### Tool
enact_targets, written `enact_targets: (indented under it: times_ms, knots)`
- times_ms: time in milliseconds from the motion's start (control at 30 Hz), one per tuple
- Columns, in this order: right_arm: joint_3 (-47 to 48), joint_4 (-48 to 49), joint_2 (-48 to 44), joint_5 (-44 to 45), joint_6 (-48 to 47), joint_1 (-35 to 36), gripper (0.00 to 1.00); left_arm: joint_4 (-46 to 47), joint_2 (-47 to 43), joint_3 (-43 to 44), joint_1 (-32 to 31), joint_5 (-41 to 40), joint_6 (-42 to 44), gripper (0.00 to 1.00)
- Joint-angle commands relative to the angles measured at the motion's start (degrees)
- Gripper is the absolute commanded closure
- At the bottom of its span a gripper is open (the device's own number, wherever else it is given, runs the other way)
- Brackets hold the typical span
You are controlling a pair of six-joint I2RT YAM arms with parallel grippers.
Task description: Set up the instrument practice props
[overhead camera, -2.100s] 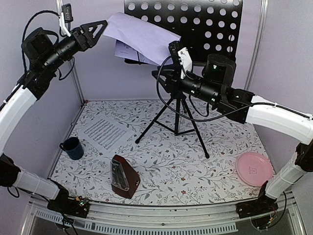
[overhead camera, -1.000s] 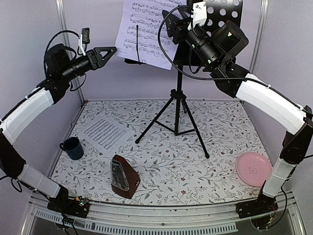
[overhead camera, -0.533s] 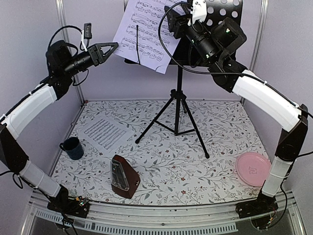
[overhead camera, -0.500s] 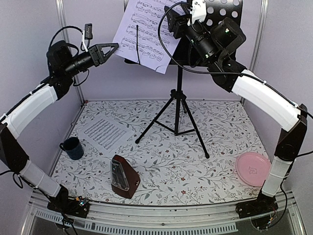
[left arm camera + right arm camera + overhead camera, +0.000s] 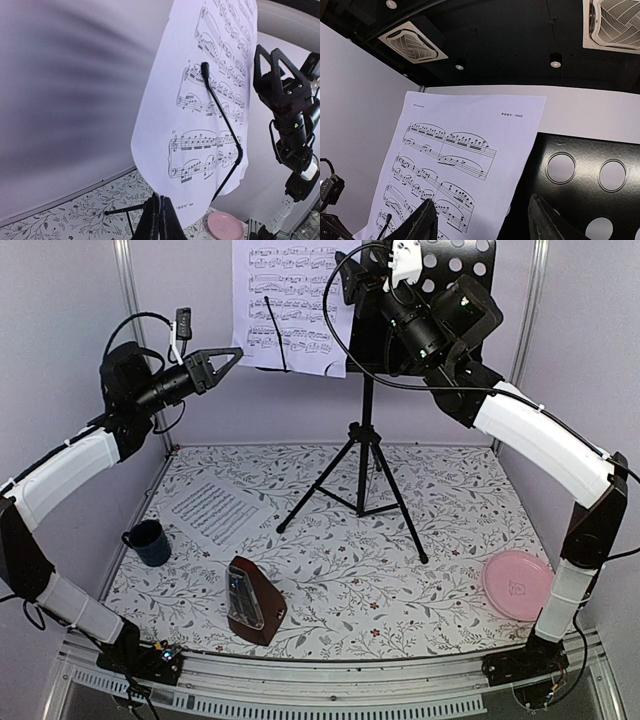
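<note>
The black tripod music stand (image 5: 365,465) rises mid-table, its perforated desk (image 5: 455,258) at the top. One sheet of printed music (image 5: 285,305) hangs upright on the desk under a thin black retaining wire (image 5: 275,335). My left gripper (image 5: 238,353) is shut, pinching that sheet (image 5: 210,115) at its lower left edge (image 5: 161,199). My right gripper (image 5: 352,275) stands open in front of the desk, touching nothing; sheet (image 5: 455,150) and desk (image 5: 580,195) lie beyond its fingertips (image 5: 480,220). A second sheet (image 5: 213,512) lies flat at the left. The dark-red metronome (image 5: 252,602) stands near the front.
A dark blue mug (image 5: 150,541) sits at the left edge, beside the flat sheet. A pink plate (image 5: 520,583) lies at the front right. The tripod legs spread across the floral mat (image 5: 400,600). Walls close the left, back and right sides.
The left gripper has closed on the sheet's lower left edge and dropped a little. The sheet has swung from tilted to upright. The right gripper rose and opened wider at the desk.
</note>
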Motion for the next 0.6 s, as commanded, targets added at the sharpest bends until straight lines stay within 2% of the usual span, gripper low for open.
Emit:
enact_targets:
  times_ms: [0,433,500,567]
  knots:
    - [1.6,-0.1,0.3,-0.2,-0.1,-0.4,0.35,3.0,-1.3,-2.1,-1.5,-1.5,-0.5,1.00]
    - [2.9,-0.2,1.6,0.3,-1.4,-0.4,0.34,1.2,-1.3,0.2,-3.4,-3.0,0.7,0.99]
    - [2.7,-0.2,1.5,0.7,-1.4,-0.4,0.34,0.6,-1.7,0.0,-3.4,-3.7,1.1,0.94]
    - [2.4,-0.2,1.2,0.9,-1.4,-0.3,0.31,-0.1,-2.3,-0.2,-3.5,-4.3,1.5,0.81]
